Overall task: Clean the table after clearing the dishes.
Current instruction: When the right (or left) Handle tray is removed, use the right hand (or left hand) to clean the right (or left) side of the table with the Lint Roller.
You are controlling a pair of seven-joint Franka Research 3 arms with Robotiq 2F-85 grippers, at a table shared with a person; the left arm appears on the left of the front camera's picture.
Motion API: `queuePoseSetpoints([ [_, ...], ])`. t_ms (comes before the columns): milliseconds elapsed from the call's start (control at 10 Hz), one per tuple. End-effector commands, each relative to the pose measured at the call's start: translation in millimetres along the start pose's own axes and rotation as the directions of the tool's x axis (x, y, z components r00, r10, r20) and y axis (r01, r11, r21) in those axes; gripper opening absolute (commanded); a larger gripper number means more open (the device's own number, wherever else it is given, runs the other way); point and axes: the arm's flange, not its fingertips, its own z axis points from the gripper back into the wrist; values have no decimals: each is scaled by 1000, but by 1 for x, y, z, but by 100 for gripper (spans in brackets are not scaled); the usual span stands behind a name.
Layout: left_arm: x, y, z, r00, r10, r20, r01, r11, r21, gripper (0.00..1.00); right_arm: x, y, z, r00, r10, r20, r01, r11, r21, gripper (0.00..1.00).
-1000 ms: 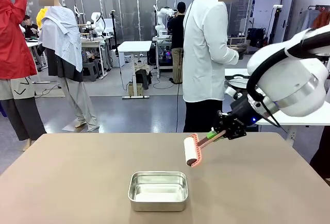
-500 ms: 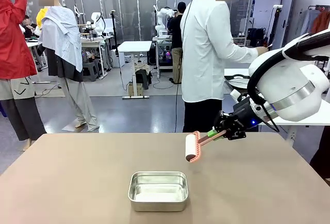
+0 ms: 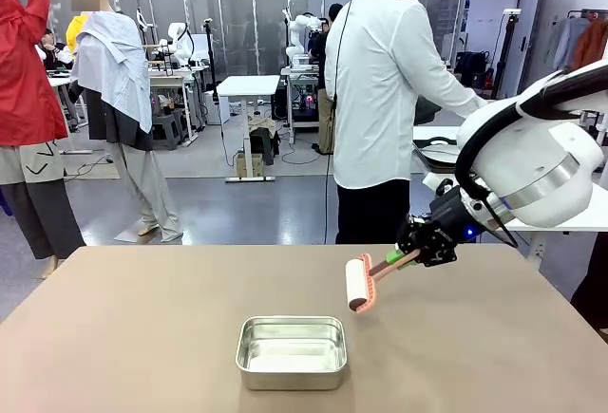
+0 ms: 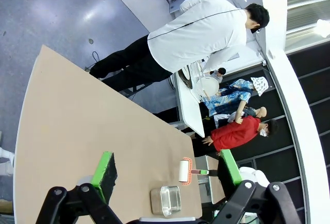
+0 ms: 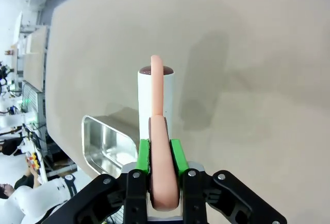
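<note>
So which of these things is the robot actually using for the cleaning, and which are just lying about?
In use: the table; the pink-handled lint roller; the right fingers, shut on its handle.
Lying about: the steel pan on the table; the left fingers, open and empty.

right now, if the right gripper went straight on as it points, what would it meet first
Probably the bare table, led by the lint roller the right gripper holds; the steel pan looks off to one side.
</note>
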Motion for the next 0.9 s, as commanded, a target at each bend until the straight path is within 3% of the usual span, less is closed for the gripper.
queuePoseSetpoints([
  [0,3,-3,4,1000,-4,-4,4,1000,-10,100,16,-12,-11,999,-5,-51,5,1000,-2,21],
  [400,3,-3,4,1000,-4,-4,4,1000,-10,100,31,-38,-37,994,-73,-76,73,997,3,21],
  [600,3,-3,4,1000,-4,-4,4,1000,-10,100,20,-73,-46,996,-64,-54,61,997,-54,21],
  [800,3,-3,4,1000,-4,-4,4,1000,-10,100,7,-103,-29,996,-83,-39,80,995,-60,21],
])
